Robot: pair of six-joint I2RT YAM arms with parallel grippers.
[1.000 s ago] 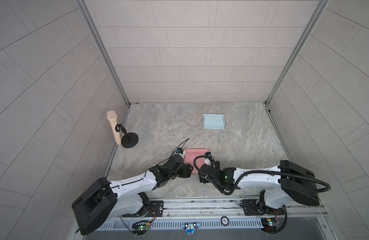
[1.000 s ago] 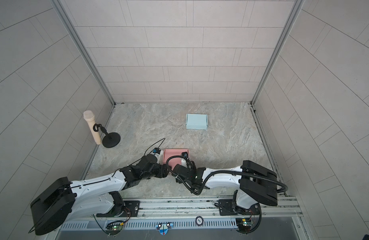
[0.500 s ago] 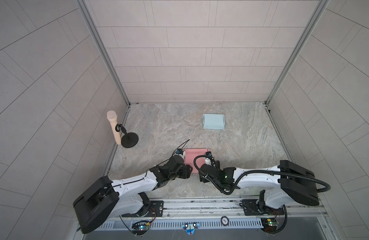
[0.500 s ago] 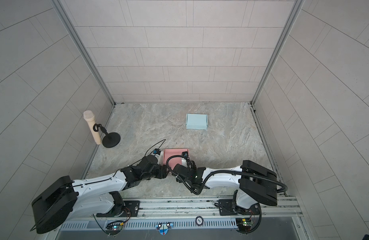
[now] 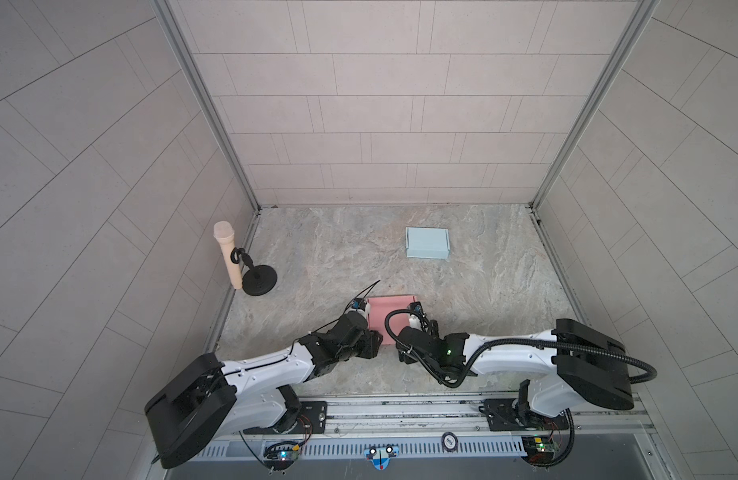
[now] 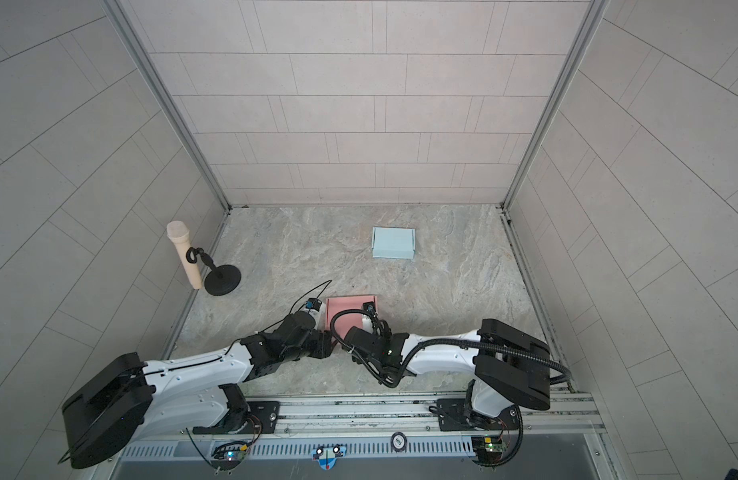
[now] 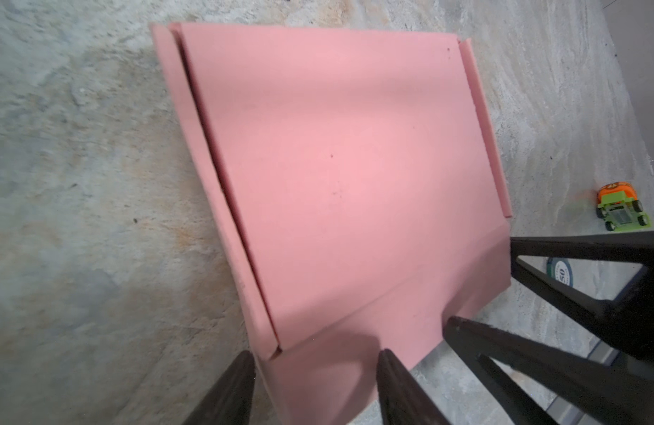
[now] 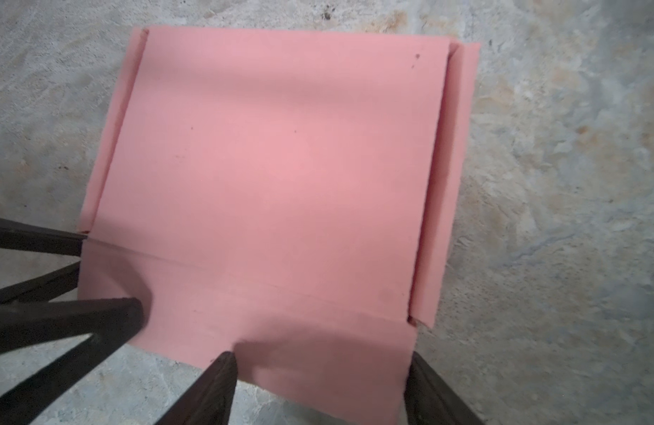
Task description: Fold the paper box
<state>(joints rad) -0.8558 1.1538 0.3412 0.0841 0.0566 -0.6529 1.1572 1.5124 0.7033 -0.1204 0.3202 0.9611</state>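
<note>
The pink paper box [image 5: 390, 311] [image 6: 350, 309] lies flat on the marble table near the front middle, its narrow side flaps folded in. In the left wrist view my left gripper [image 7: 315, 352] stands open astride one corner of the near flap of the box [image 7: 347, 165]. One finger is beside the flap's edge and the other over the flap. In the right wrist view my right gripper [image 8: 320, 354] stands open astride the flap's other corner on the box [image 8: 281, 154]. The two grippers sit side by side, close together.
A light blue folded box [image 5: 426, 243] [image 6: 393, 243] lies farther back on the right. A microphone on a black stand [image 5: 258, 281] stands at the left wall. A small orange and green toy car [image 7: 622, 208] and a round token [image 7: 561, 276] lie beside the pink box.
My left gripper's jaws have drawn somewhat closer together at the near flap. Both arms and the pink box have hardly moved.
</note>
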